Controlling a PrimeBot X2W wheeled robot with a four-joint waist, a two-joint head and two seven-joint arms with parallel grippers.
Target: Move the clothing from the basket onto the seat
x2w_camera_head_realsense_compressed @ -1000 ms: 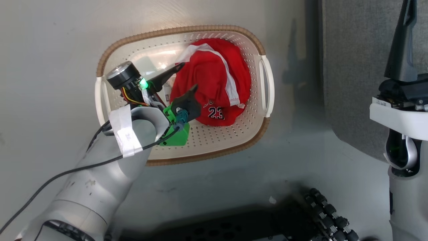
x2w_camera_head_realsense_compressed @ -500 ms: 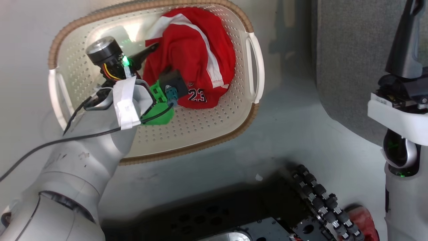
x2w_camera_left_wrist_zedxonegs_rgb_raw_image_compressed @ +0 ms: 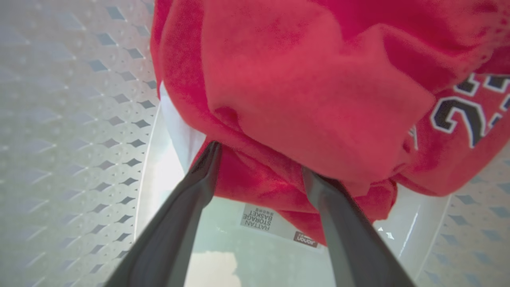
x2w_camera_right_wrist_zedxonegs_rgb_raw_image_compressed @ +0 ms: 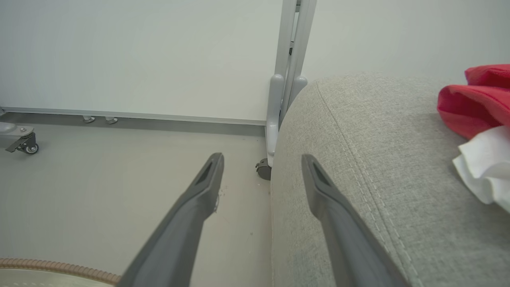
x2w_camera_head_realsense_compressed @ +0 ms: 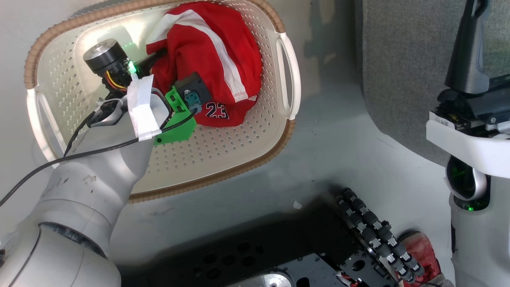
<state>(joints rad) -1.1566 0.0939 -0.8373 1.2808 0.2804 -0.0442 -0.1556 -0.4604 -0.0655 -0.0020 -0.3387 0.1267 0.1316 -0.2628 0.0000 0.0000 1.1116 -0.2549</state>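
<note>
The basket [x2w_camera_head_realsense_compressed: 223, 151] sits on the pale grey floor [x2w_camera_head_realsense_compressed: 338, 159] and holds one piece of the clothing, a bunched red garment [x2w_camera_head_realsense_compressed: 207, 52] with white stripes and a dark 23, heaped toward its far side. The left gripper [x2w_camera_left_wrist_zedxonegs_rgb_raw_image_compressed: 259, 159] reaches inside, jaws spread wide and not pinched, their tips meeting the lower fold of the cloth above the label sticker [x2w_camera_left_wrist_zedxonegs_rgb_raw_image_compressed: 259, 217] on the basket's bottom. The second red garment [x2w_camera_right_wrist_zedxonegs_rgb_raw_image_compressed: 474, 103], white lining [x2w_camera_right_wrist_zedxonegs_rgb_raw_image_compressed: 482, 171] showing, lies on the light-grey seat [x2w_camera_right_wrist_zedxonegs_rgb_raw_image_compressed: 358, 159] – cut off by the right wrist view's edge. The right gripper [x2w_camera_right_wrist_zedxonegs_rgb_raw_image_compressed: 261, 158] hangs parted and empty beside the seat's rounded edge. Behind it stand a white wall [x2w_camera_right_wrist_zedxonegs_rgb_raw_image_compressed: 139, 59] and a castored frame [x2w_camera_right_wrist_zedxonegs_rgb_raw_image_compressed: 285, 79]. The basket's far rim is cropped in the head view, and any lettering by the number is unreadable.
</note>
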